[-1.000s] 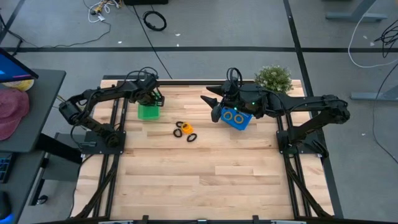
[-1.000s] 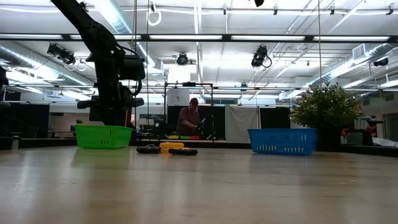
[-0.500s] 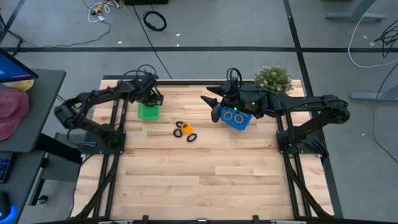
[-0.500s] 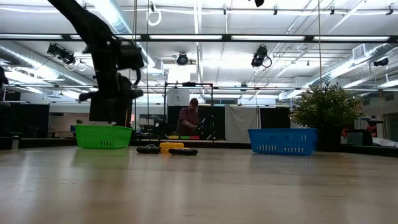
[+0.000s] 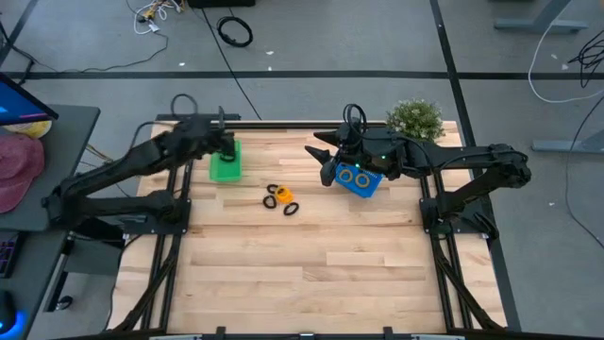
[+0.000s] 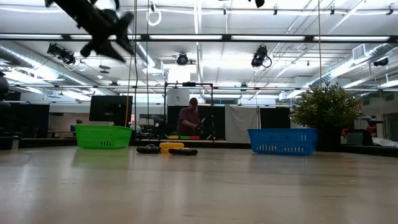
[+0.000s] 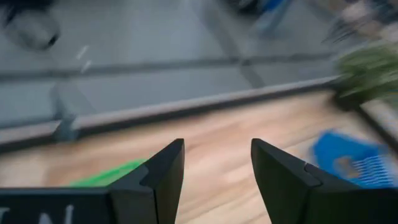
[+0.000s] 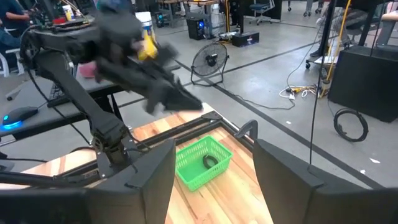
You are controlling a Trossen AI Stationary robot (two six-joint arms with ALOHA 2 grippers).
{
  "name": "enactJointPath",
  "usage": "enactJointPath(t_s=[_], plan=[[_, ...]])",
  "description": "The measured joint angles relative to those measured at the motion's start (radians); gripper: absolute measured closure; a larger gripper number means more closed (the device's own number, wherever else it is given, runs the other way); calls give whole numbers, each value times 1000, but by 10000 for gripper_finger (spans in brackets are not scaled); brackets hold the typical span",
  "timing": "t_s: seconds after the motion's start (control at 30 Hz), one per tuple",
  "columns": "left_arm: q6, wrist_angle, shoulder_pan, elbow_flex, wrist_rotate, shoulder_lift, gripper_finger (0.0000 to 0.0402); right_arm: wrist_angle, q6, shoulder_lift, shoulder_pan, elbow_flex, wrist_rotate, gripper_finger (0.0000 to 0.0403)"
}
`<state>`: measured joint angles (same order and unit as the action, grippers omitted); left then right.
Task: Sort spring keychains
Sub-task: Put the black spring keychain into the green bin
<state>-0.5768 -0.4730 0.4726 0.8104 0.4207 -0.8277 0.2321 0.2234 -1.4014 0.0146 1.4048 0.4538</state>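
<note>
Left hand [image 5: 226,144] hangs above the green basket [image 5: 226,164] at the far left of the tabletop [image 5: 302,274]; its fingers [image 7: 163,171] stand apart with nothing between them. Right hand [image 5: 321,154] is also open and empty, held just beside the blue basket [image 5: 358,178] on the side that faces the green one.

You will find the loose spring keychains [image 5: 280,198] lying on the tabletop between the two baskets, nearer the green one and a little toward the front. An orange loop [image 5: 283,195] lies in the middle of the group, with black loops touching or just beside it. In the low view the group [image 6: 166,149] reads as a low cluster, orange in the centre and black at each end.

One black loop [image 8: 211,161] already lies inside the green basket, as the right wrist view shows.

Note the potted plant [image 5: 415,119] at the far edge, behind the blue basket. A person [image 6: 188,121] sits in the room beyond the tabletop.
</note>
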Motion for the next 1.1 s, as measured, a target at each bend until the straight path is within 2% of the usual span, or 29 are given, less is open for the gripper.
enactJointPath(t_s=[0.1, 0.17, 0.27, 0.53, 0.6, 0.93, 1.03, 1.1], plan=[[109, 107, -82, 0, 28, 87, 213, 3, 0, 0, 0, 0, 0, 186], [227, 183, -123, 0, 5, 127, 213, 3, 0, 0, 0, 0, 0, 186], [378, 259, -165, 1, -104, 170, 213, 3, -2, 0, 0, 0, 0, 186], [445, 355, -235, 1, -413, 189, 218, 16, -3, 0, 0, 0, 0, 186], [460, 371, -255, 1, -464, 180, 226, 16, -3, 0, 0, 0, 0, 186], [485, 368, -274, 1, -463, 149, 308, 18, -3, 0, 0, 0, 0, 186], [503, 371, -274, 3, -390, 87, 333, 18, -4, 0, 0, 0, 0, 186], [541, 371, -274, 20, -406, 22, 348, 18, -11, 0, 0, 0, 0, 186]])
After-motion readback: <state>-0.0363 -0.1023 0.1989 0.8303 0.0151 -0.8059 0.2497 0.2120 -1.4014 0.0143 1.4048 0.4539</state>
